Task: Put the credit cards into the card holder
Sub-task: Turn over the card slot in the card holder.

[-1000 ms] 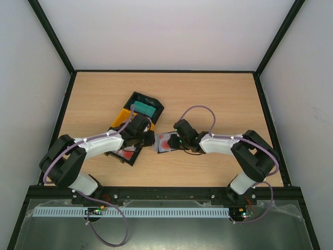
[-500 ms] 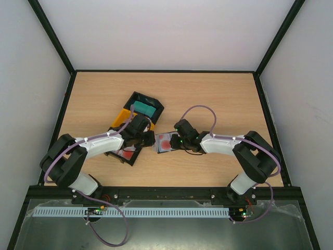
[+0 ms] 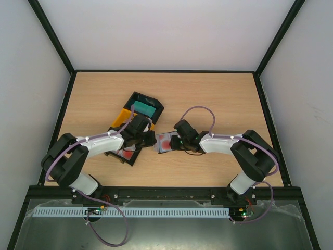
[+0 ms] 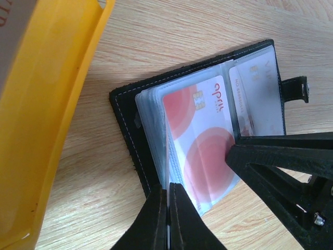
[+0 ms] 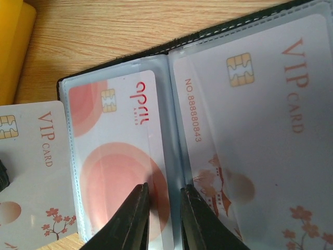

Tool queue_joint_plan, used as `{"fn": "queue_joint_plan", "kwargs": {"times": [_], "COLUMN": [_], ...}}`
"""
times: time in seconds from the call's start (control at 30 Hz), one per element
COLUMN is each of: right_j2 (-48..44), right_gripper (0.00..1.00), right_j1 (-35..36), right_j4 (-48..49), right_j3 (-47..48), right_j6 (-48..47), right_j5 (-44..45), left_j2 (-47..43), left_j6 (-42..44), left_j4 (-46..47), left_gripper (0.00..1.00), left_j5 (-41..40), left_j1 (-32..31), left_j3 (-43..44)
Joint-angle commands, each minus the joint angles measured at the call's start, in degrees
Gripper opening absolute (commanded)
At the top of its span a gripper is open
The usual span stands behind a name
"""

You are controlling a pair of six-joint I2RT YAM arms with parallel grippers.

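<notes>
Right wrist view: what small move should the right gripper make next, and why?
Probably close on the clear pocket's inner edge, to open or steady it for the VIP card: the right gripper sits at the red-and-white card's inner edge, and the left gripper holds the VIP card beside the clear pages.

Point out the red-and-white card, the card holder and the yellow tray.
red-and-white card (image 4: 208,161): left wrist view, its lower red circle.
card holder (image 4: 125,117): left wrist view, its stitched black left border.
yellow tray (image 4: 52,104): left wrist view, its outer wall.
</notes>
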Motion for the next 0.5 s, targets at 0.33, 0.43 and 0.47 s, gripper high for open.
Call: {"fn": "queue_joint_plan", "kwargs": {"times": [0.33, 0.43, 0.47], "right_j2": [1.95, 2.11, 2.13], "right_gripper": [0.14, 0.14, 0.14], "right_j1": [0.16, 0.19, 0.18], "right_j4": [0.14, 0.01, 0.1], "right_j3": [-0.12, -0.12, -0.12], "right_j6": [-0.29, -0.1, -0.08], "right_j5": [-0.05, 0.11, 0.16], "left_j2": [2.41, 2.47, 2.64], "left_j6": [-2.0, -2.66, -2.85], "left_j4": [-2.88, -2.68, -2.51], "left_gripper": [0.03, 0.02, 0.02], "left_j5": [-0.27, -0.2, -0.04], "left_j1": [-0.12, -0.11, -0.11], "left_j3": [-1.61, -1.95, -2.05]}}
